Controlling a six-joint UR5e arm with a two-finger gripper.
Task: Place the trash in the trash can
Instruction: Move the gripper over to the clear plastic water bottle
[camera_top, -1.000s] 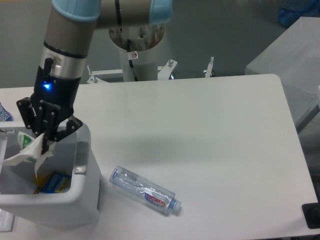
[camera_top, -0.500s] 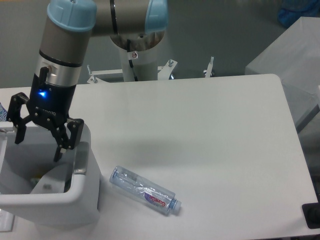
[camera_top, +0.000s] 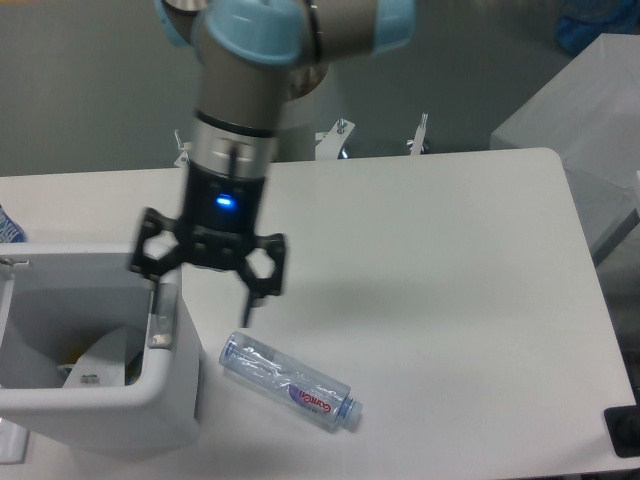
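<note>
Fixed camera, single view. The gripper (camera_top: 200, 285) hangs above the table (camera_top: 450, 280) with its two fingers spread wide apart and nothing between them; it is released and empty. One finger (camera_top: 143, 258) sits over the near-right rim of the trash can (camera_top: 110, 405), the other finger (camera_top: 262, 285) sits over bare tabletop just above the bottle's end. A blue indicator light (camera_top: 224, 203) is lit on the gripper body. The image of the gripper and arm (camera_top: 250, 90) is slightly blurred. The trash can stands at the left front of the table, upright, its opening facing up, with a grey tab (camera_top: 159, 325) on the right rim edge. Inside it, the white wrapper (camera_top: 100, 360) lies crumpled against the bottom and right wall; green marks on it cannot be made out from this angle. A small patch of yellow (camera_top: 72, 354) shows beside the wrapper in the bin; what it is cannot be told. The crushed clear plastic bottle (camera_top: 290, 382) lies on its side on the table, just right of the trash can and apart from it, slanted from upper left to lower right, pink-purple label (camera_top: 312, 399) toward the lower-right end. The bottle is untouched by the gripper and is outside the bin. A blue object (camera_top: 8, 226) is partly visible at the left edge, behind the bin. The arm's base (camera_top: 290, 125) stands behind the far table edge.
</note>
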